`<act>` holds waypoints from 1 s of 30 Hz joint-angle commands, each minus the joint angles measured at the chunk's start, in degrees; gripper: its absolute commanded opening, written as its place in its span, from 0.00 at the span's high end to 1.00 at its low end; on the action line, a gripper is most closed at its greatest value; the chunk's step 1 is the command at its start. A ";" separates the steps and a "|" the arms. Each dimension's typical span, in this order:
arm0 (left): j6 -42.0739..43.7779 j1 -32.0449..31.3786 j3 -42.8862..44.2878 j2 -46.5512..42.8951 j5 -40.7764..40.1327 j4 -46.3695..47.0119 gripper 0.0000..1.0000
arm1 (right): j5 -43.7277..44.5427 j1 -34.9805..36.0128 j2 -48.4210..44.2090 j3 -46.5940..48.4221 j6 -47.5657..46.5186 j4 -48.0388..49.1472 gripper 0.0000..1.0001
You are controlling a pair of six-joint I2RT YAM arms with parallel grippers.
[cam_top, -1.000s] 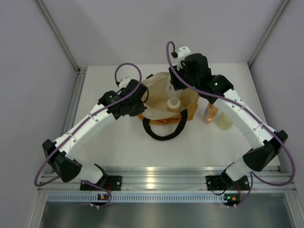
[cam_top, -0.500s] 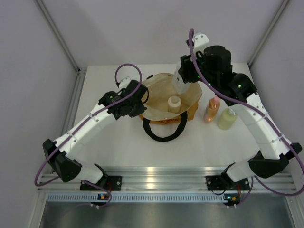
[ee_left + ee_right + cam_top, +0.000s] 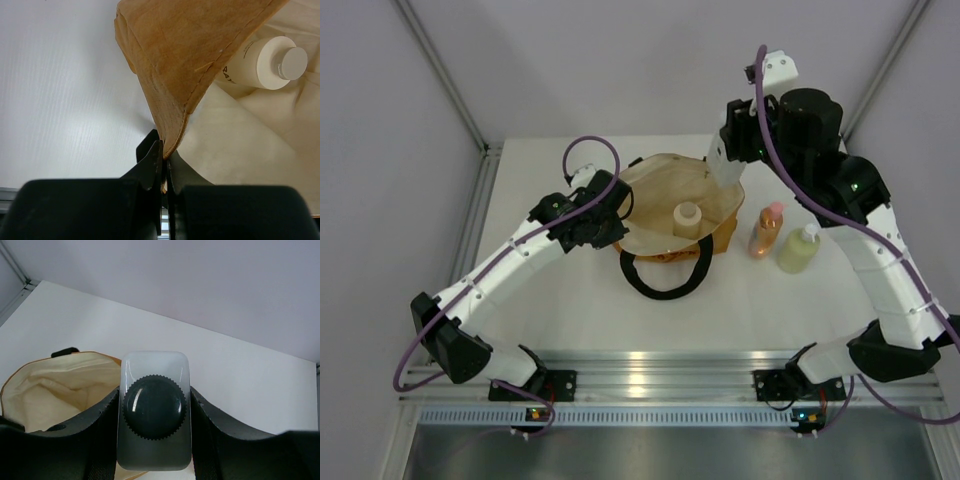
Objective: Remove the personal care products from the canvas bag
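Observation:
The canvas bag (image 3: 665, 190) stands open mid-table, its black handle (image 3: 665, 282) lying in front. My left gripper (image 3: 618, 218) is shut on the bag's left rim (image 3: 172, 137), holding the mouth open. A cream cylinder (image 3: 687, 218) stands inside the bag, and the left wrist view shows its white cap (image 3: 280, 62). My right gripper (image 3: 155, 415) is shut on the white bottle with the black cap (image 3: 154, 407), held in the air above the bag's right rim (image 3: 724, 170). The orange bottle with a pink cap (image 3: 766, 232) and the yellow-green bottle (image 3: 798, 249) stand on the table right of the bag.
The white table (image 3: 570, 290) is walled at the back and on both sides. The arm bases sit on a metal rail (image 3: 650, 370) at the near edge. The two standing bottles are to the left of the right arm's forearm.
My right gripper has risen out of the bag with the white bottle and moved up and to the right. The left arm and the bag have stayed still.

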 commanded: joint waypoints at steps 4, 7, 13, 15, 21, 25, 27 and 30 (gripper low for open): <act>-0.46 -0.17 -0.51 -0.77 0.30 1.46 1.00 | 1.30 -5.71 -4.68 4.83 2.81 7.46 1.00; -0.37 -0.17 -0.42 -0.77 0.30 1.46 1.00 | 0.15 -9.06 -5.30 4.66 3.96 7.46 1.00; -0.19 -0.17 -0.42 -0.86 0.21 1.46 1.00 | -2.83 -16.69 -5.56 3.78 4.40 7.37 1.00; -0.19 -0.17 -0.51 -0.94 0.21 1.46 1.00 | -4.06 -18.99 -5.21 2.90 4.76 7.46 1.00; -0.19 -0.17 -0.42 -1.12 0.21 1.46 1.00 | -6.35 -28.04 -4.16 -1.75 4.58 7.90 1.00; -0.02 -0.17 -0.51 -1.21 0.30 1.46 1.00 | -9.33 -35.32 -4.68 -7.64 6.33 12.80 1.00; 0.25 -0.17 -0.33 -0.86 0.47 1.46 1.00 | -9.34 -38.40 -4.86 -11.23 6.69 14.66 1.00; 0.42 -0.17 -0.33 -0.77 1.09 1.55 1.00 | -9.79 -40.26 -4.07 -15.54 6.69 17.12 1.00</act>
